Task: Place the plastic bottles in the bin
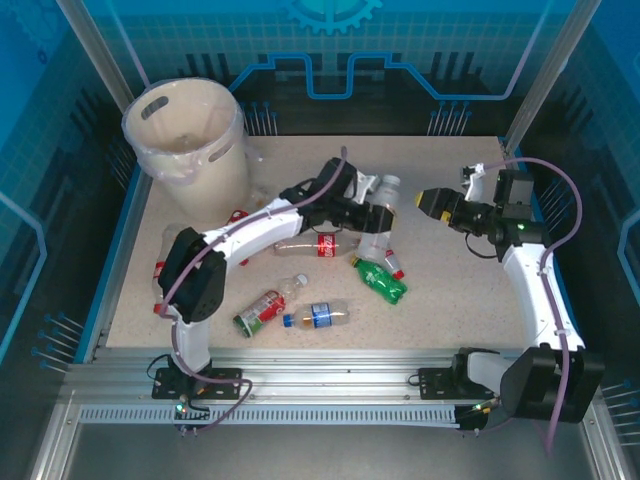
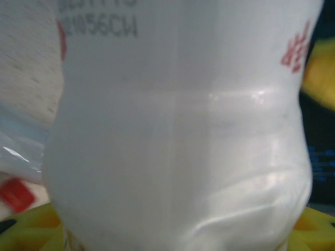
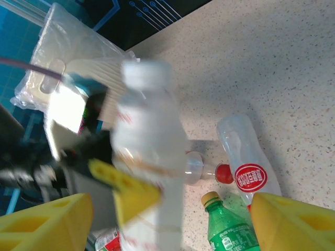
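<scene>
Your work surface is a table top [image 1: 470, 290], beige with fine dark speckles. A blue border [image 1: 108, 262] runs along its left side. At the near edge, note the aluminium rails [image 1: 330, 385], which are slotted and laid parallel across the width. A slanted left post [image 1: 100, 45] and a slanted right post [image 1: 550, 70] rise at the far corners. Behind the table stands a blue back wall [image 1: 200, 40] with a grid pattern. It carries a gear emblem [image 1: 330, 12] at top centre and a stepped blue outline [image 1: 350, 75] below it. In the right wrist view, you see a dark panel [image 3: 152, 15] with thin blue lines beyond the table's edge.
</scene>
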Robot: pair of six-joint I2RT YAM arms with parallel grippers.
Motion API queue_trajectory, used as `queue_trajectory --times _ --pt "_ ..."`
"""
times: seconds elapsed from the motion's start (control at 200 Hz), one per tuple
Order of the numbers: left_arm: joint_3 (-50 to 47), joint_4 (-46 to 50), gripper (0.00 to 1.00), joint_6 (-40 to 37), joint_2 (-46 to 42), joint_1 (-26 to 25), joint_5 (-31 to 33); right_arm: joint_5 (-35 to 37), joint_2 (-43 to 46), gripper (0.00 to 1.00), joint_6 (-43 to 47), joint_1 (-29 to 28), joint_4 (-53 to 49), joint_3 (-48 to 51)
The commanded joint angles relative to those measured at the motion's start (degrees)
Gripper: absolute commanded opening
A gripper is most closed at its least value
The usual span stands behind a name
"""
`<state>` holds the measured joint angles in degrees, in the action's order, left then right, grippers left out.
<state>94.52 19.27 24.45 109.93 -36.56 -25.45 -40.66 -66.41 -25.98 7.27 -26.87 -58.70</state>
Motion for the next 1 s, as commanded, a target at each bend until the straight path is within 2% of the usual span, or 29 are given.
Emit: queue_trajectory --times 0.0,0.155,0.28,0.435,0.52,0.6,0.755,0.861,0.996 --pt "10.9 7.7 0.44 -6.1 -2.6 5.4 1.9 1.8 0.3 0.80 1.7 -0.3 -2.5 1.9" --pt "25.5 16.9 0.38 -10.9 -2.5 14.5 4.7 5.3 1.7 0.80 3.7 -1.6 -4.0 3.3" --pt "33.0 19.9 0.27 -10.3 -2.3 23.5 8.6 7.7 2.2 0.81 6.6 -1.8 -7.1 3.1" --pt "28.8 11.8 0.06 -3.4 -5.5 33.2 18.4 9.2 2.0 0.81 7.9 -1.9 -7.7 4.0" --pt "24.9 6.6 0.01 -1.6 -7.1 37.6 22.2 9.3 1.6 0.82 8.5 -1.8 -8.2 4.1" --pt "23.7 5.5 0.00 -1.5 -7.3 41.2 25.6 9.8 1.9 0.82 9.0 -1.8 -8.5 4.1" --pt "21.7 4.2 0.00 -2.4 -6.7 46.2 27.5 11.7 2.1 0.82 11.1 -1.8 -10.2 3.9" --pt "22.1 7.3 0.00 -6.9 -5.1 46.7 30.0 12.0 1.9 0.82 11.2 -1.8 -10.2 4.2" --pt "19.7 9.4 0.00 -9.1 -3.6 46.7 29.8 11.9 1.6 0.82 10.7 -1.7 -8.9 5.0"
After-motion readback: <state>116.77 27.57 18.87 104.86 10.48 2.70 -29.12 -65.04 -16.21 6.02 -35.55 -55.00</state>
